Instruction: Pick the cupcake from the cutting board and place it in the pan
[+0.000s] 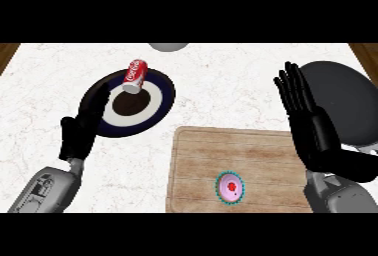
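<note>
Pink-frosted cupcake (230, 188) in a teal wrapper, untouched on the wooden cutting board (214, 150), toward its near edge, well clear of either hand. Dark grey pan (347, 95) at the far right of the white marble desk (221, 85), partly hidden behind the right hand (314, 127). That hand raised above the board's right side, fingers straight and close together, nothing held — probably poised there because cupcake and pan both sit on its side. Left hand (77, 132) at the left, fingers straight and pointing away, holding nothing, overlapping the rim of a dark blue and white plate (159, 105); resting, by the look of it, out of the way. Red soda can (133, 76) lying tipped on that plate's far edge, apart from the task. Grey rounded thing (170, 46) at the far edge, too cropped to name. Pick not yet begun.
</note>
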Action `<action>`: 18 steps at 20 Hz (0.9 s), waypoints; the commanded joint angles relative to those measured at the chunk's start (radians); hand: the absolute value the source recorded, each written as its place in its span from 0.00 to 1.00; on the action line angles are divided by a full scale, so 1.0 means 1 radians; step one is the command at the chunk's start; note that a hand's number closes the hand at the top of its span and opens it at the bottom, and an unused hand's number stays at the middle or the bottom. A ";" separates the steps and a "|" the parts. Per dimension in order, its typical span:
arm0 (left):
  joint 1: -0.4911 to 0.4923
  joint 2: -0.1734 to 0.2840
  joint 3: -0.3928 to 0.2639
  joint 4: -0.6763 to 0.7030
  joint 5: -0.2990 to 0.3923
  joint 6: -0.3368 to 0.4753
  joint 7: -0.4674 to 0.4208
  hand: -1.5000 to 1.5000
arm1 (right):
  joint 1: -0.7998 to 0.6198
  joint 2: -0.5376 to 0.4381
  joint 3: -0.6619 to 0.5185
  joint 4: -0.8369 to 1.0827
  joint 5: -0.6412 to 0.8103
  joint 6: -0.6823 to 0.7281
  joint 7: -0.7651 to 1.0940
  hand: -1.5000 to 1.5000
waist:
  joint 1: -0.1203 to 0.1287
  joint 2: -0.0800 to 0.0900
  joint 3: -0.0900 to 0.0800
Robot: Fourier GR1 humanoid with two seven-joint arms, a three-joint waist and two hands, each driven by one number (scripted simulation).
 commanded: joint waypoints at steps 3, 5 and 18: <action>0.039 0.006 0.059 -0.075 0.041 -0.001 0.015 0.50 | -0.042 -0.027 -0.039 -0.036 -0.139 0.171 0.008 1.00 | 0.051 -0.024 -0.018; -0.013 0.022 0.138 -0.074 0.102 0.003 0.052 0.50 | -0.114 -0.048 -0.015 -0.068 -0.205 0.271 0.045 1.00 | 0.066 -0.024 -0.018; 0.053 -0.022 0.146 -0.199 0.124 0.038 0.145 0.50 | 0.327 -0.469 -0.173 -0.240 0.180 0.366 -0.180 0.00 | 0.026 -0.023 -0.019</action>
